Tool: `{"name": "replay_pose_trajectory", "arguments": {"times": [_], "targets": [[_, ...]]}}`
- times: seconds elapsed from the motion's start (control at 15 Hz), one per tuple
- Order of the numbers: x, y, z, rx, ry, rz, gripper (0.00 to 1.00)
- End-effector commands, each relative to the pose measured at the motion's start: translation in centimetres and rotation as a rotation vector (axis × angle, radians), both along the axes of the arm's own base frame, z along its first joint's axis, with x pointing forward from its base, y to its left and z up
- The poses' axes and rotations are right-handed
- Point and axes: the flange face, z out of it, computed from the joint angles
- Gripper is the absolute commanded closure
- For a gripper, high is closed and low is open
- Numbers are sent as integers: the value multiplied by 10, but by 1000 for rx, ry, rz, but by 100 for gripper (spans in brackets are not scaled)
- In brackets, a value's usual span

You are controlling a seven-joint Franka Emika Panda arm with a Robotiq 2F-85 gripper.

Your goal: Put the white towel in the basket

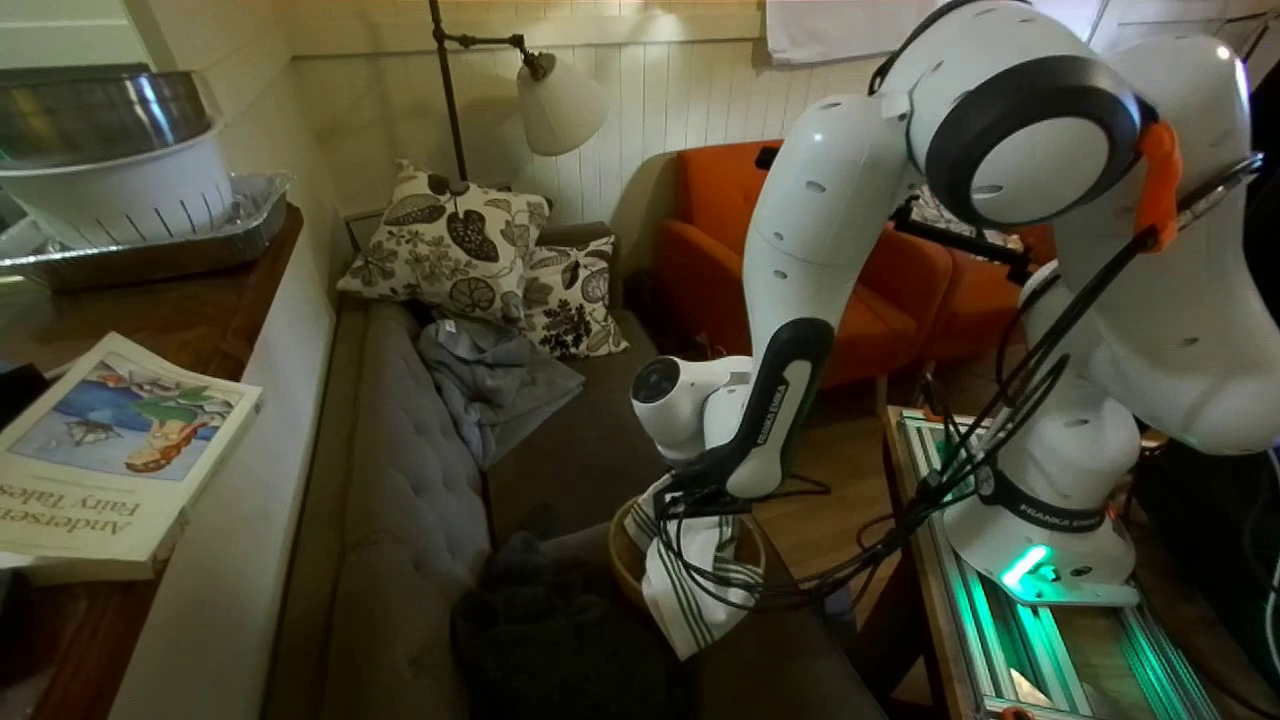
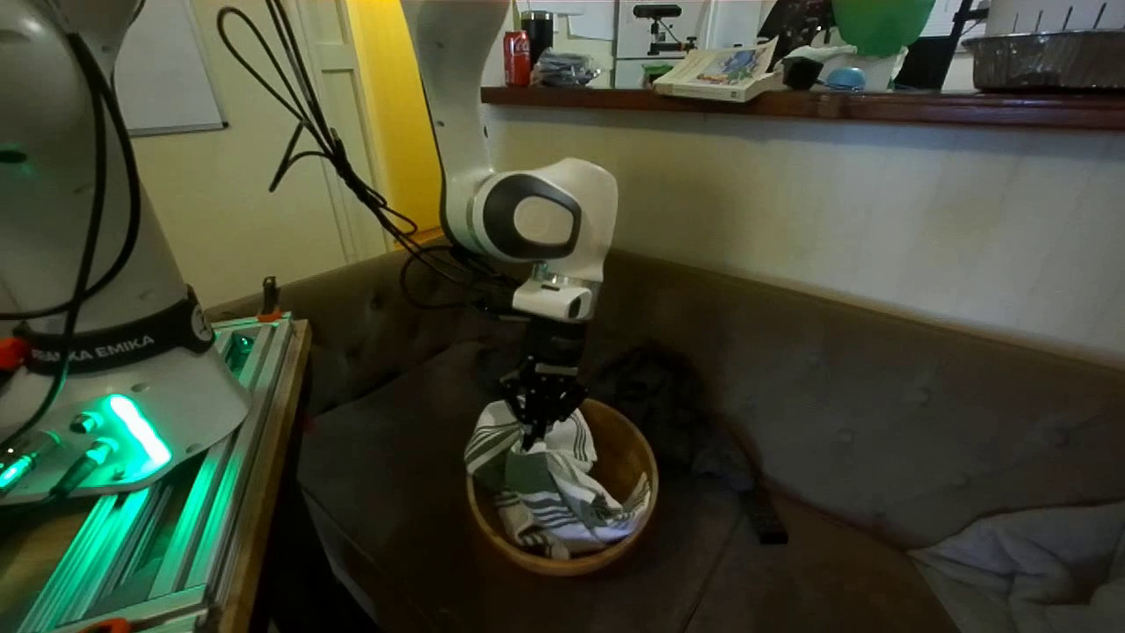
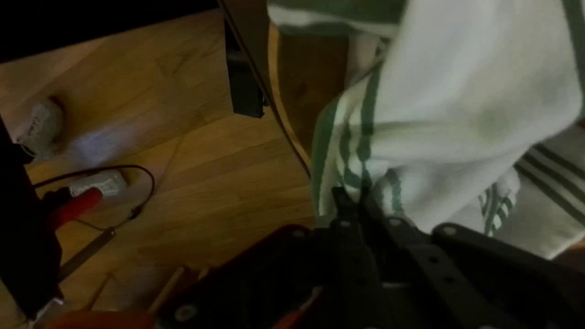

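Note:
The white towel with green stripes (image 2: 562, 492) lies bunched in the round wooden basket (image 2: 640, 453) on the sofa. Part of it hangs over the rim in an exterior view (image 1: 700, 600), where the basket (image 1: 622, 565) also shows. In the wrist view the towel (image 3: 438, 114) fills the right side, with the basket rim (image 3: 275, 87) beside it. My gripper (image 2: 532, 431) points down over the basket's rim area. In the wrist view its fingertips (image 3: 354, 196) are close together with towel cloth pinched between them. Cables partly cover the gripper in an exterior view.
A dark cloth (image 1: 560, 630) lies beside the basket on the brown sofa (image 2: 844, 563). A remote (image 2: 765, 519) is near it. A grey blanket (image 1: 490, 375) and patterned pillows (image 1: 460, 240) lie farther along. The robot's table (image 2: 264, 492) stands close to the sofa.

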Motion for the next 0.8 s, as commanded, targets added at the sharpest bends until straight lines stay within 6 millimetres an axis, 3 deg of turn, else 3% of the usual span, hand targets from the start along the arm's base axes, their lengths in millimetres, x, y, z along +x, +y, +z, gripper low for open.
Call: {"name": "replay_pose_trajectory", "arguments": {"times": [0.0, 0.07, 0.2, 0.33, 0.6, 0.73], "targets": [[16, 37, -54, 17, 42, -57, 64], [18, 47, -58, 42, 45, -47, 56], [26, 68, -46, 142, 26, 2, 42], [27, 90, -19, 209, -2, 90, 27], [22, 111, 28, 307, 49, 243, 0], [25, 119, 37, 358, 84, 299, 0]]}}
